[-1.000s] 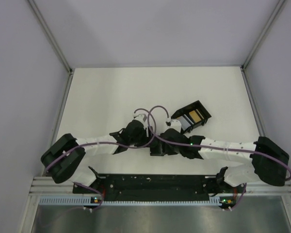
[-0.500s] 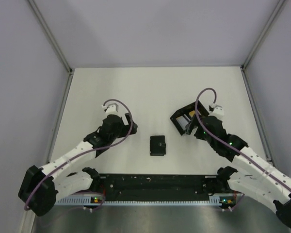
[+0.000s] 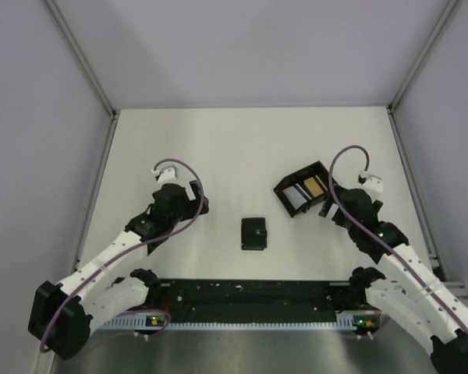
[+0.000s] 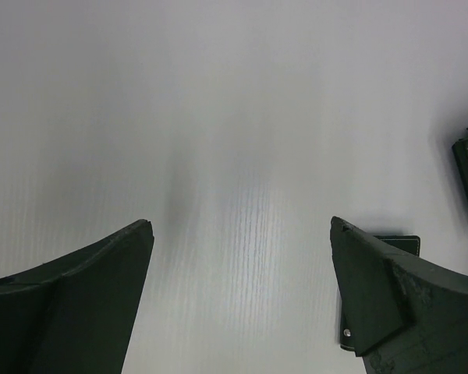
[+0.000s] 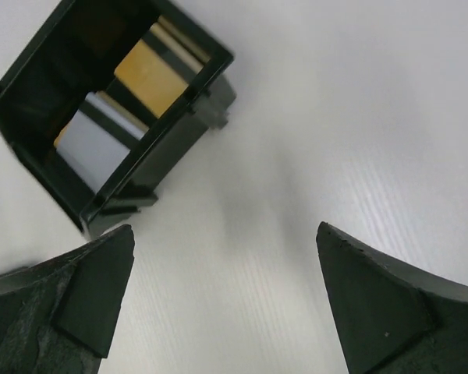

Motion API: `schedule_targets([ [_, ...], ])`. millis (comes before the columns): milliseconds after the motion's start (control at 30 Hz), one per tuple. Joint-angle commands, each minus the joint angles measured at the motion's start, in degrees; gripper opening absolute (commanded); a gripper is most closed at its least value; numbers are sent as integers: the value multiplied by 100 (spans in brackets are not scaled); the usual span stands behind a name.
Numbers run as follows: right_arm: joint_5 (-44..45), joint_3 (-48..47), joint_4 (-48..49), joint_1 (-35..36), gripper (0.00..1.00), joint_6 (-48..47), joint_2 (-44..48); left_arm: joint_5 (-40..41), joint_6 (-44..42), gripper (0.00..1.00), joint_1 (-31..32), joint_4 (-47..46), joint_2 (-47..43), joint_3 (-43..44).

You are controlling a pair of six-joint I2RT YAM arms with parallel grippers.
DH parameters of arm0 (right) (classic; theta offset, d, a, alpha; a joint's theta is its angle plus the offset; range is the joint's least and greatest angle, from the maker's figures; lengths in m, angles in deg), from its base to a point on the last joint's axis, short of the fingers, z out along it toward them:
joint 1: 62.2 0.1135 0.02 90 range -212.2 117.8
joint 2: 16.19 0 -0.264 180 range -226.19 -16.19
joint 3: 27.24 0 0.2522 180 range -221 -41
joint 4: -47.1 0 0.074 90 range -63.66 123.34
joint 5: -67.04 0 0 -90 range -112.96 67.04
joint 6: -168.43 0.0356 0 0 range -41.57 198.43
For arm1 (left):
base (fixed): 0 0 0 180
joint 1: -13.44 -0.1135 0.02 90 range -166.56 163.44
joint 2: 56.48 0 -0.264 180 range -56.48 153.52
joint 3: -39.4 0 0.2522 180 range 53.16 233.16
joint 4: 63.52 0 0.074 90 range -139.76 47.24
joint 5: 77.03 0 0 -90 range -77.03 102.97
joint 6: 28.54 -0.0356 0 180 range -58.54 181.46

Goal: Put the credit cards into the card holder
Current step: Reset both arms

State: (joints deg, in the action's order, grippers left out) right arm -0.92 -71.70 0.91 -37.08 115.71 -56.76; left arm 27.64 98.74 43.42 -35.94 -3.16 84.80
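Jaws of both grippers spread wide, gripping nothing.
Between the left gripper (image 4: 240, 226) and the right gripper (image 5: 225, 227), the card holder (image 3: 254, 233) lies flat on the table (image 3: 242, 148); farther back, an open black box (image 3: 303, 189) sits near the right gripper.

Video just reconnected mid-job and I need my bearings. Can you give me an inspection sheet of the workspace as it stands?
Surface: white table, no marks or spills seen.
Job's things: card holder lies flat mid-table, between the arms; no loose cards seen.
Clutter: open black box, tilted, holding a gold piece and a pale piece, possibly the cards.
Grippers: left gripper open, empty; right gripper open, empty, near the box.
Cables: purple cables loop at each wrist, touching nothing on the table.
Surroundings: pale walls, metal frame posts.
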Motion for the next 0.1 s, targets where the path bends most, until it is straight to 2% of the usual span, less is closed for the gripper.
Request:
schedule_targets([
  [0, 1853, -288, 70, -226, 99, -212, 112, 377, -89, 98, -27, 93, -94, 202],
  [67, 2215, -148, 157, -367, 99, -185, 94, 544, -106, 99, -27, 164, -199, 229],
])
